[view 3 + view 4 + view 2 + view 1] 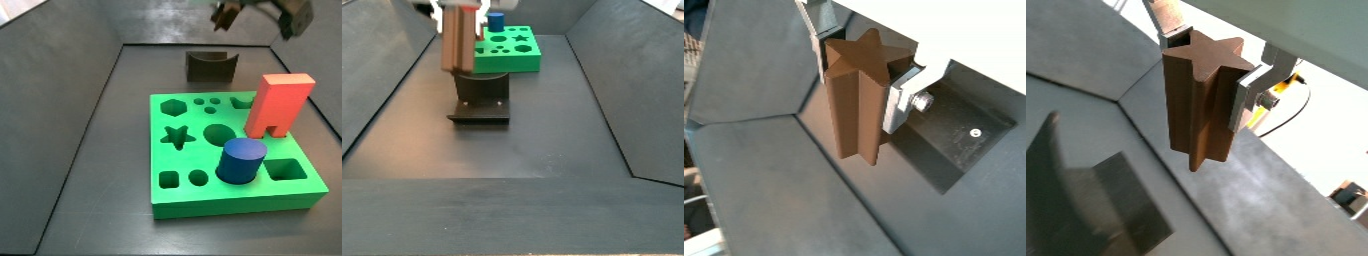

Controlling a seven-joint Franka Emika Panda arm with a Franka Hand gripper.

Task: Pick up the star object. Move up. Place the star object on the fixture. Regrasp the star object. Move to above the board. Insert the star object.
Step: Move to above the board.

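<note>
The brown star object [1197, 115] [855, 115] hangs upright, and my gripper [1211, 70] [858, 75] is shut on its upper end in both wrist views, one silver finger [1244, 98] on each side. In a side view the star object [460, 42] hangs from the gripper [457, 8] over the dark fixture [481, 100], with its lower end near the fixture's top; I cannot tell whether they touch. The fixture [210, 66] stands behind the green board [201, 195], whose star hole [177, 135] is empty. Only part of the gripper [254, 12] shows there; the star object is at the top edge of that view.
A red arch block [278, 105] and a blue cylinder [243, 160] stand on the board. Dark sloping walls [396, 90] close in the grey floor on both sides. The board [509, 50] lies beyond the fixture.
</note>
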